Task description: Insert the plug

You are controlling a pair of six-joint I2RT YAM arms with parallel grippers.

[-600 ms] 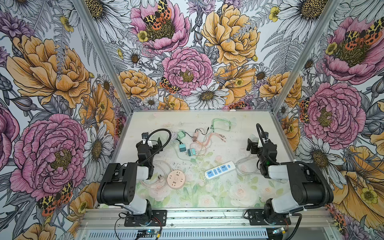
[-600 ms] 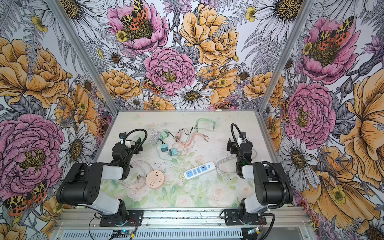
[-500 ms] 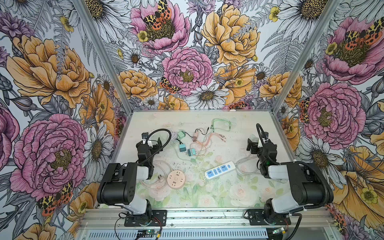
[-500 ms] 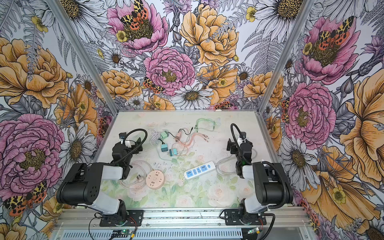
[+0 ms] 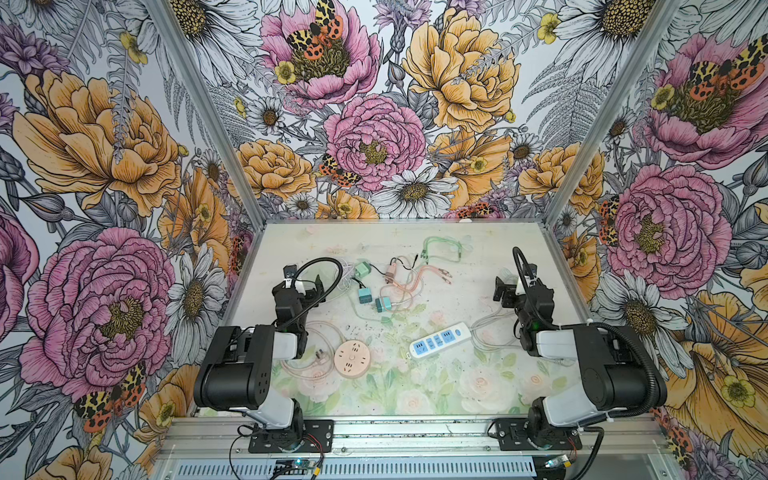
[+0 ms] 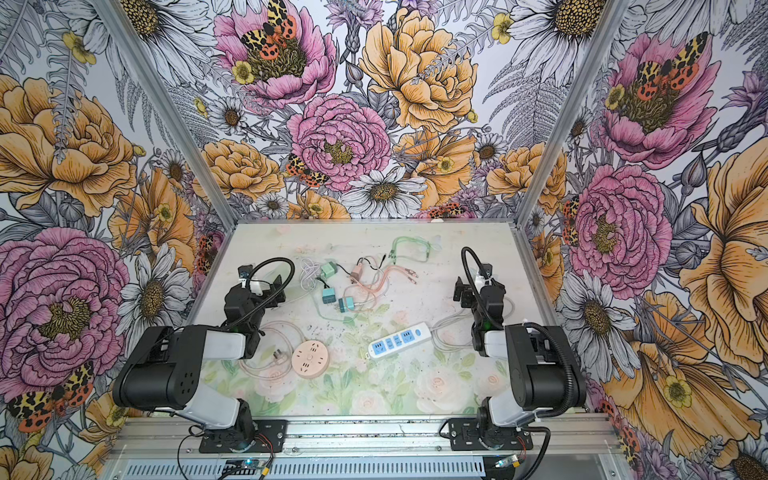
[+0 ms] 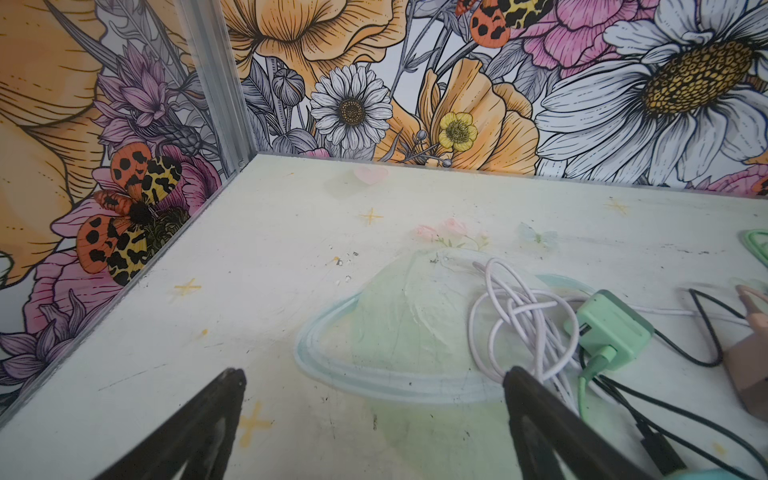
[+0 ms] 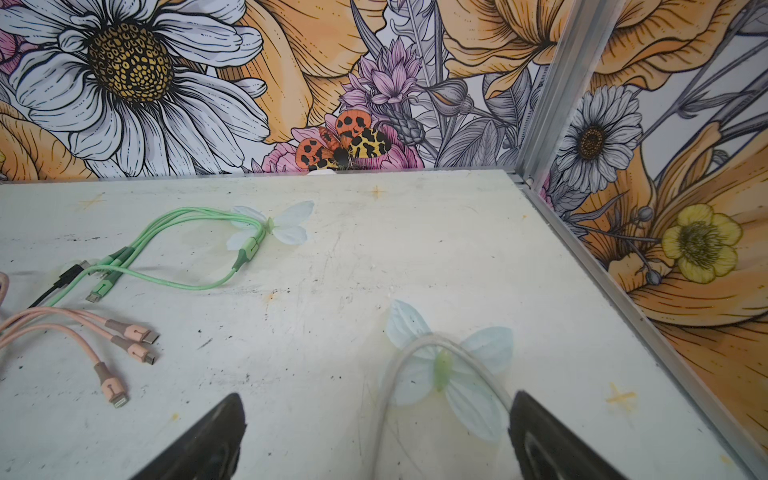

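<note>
White-and-blue power strip (image 5: 440,338) is laid flat near the middle of the table (image 5: 478,257), nothing plugged in yet. A teal plug (image 5: 365,296) is found loose just behind it, beside a pink cable (image 8: 133,331). Left gripper (image 7: 374,376) is spread wide with nothing gripped; right gripper (image 8: 376,401) is spread wide too, a pale cord (image 8: 415,349) seen under it
</note>
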